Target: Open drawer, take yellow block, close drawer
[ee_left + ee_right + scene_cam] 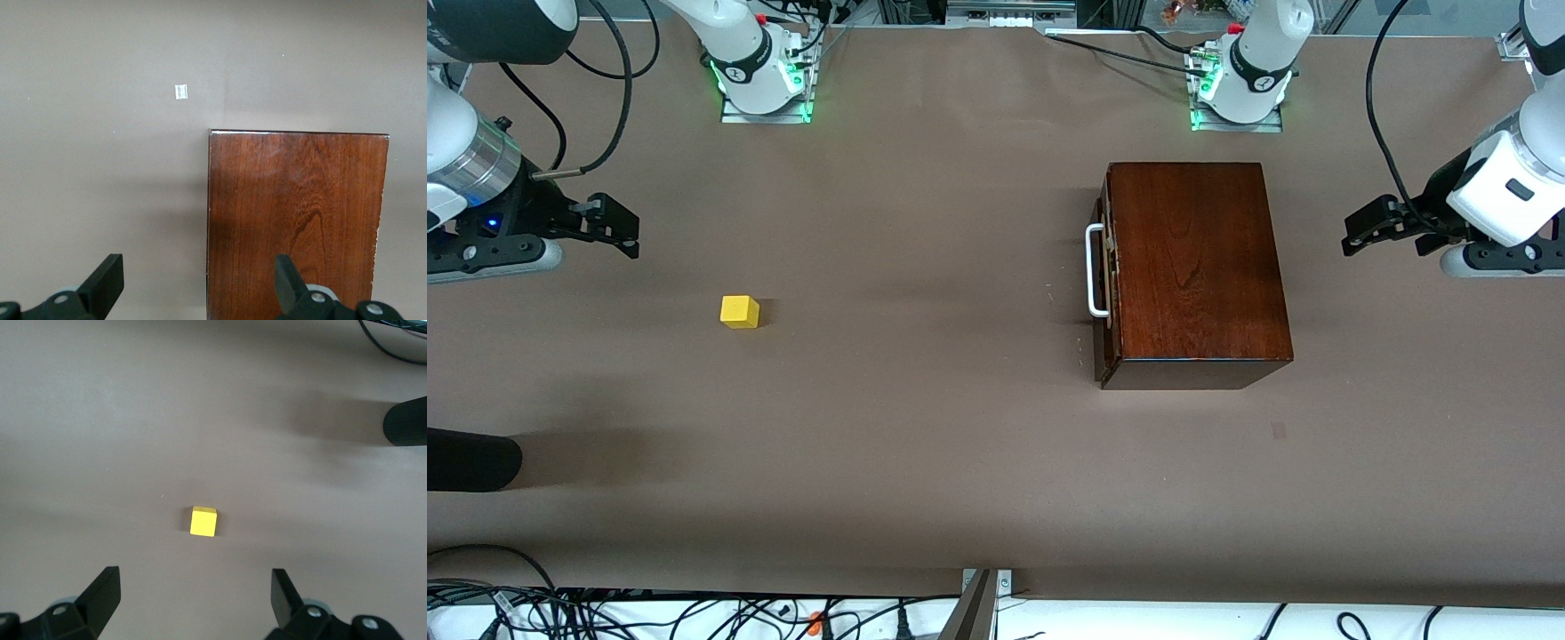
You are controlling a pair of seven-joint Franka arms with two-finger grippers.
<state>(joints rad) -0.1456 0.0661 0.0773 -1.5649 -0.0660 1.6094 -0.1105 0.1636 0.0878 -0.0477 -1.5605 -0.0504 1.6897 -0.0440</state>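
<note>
My left tool (1356,233) hangs spread beside the wooden box (1196,267), whose drawer (1105,271) sits shut. My right tool (618,229) hangs spread too. The yellow block (740,312) lies on the surface (925,444), well apart from the box. Pulling the white handle (1094,271) could drag the unbraced box.

- The box (1196,267) stands on the bench (925,427) toward the left arm's end, its drawer (1107,271) pushed in.
- The drawer's handle (1094,271) faces the right arm's end of the bench.
- The block (739,311) lies on the bench toward the right arm's end, well apart from the box.
- The left end effector (1356,233) hangs over the bench beside the box, fingers spread.
- The right end effector (618,233) hangs over the bench near the block, fingers spread.
</note>
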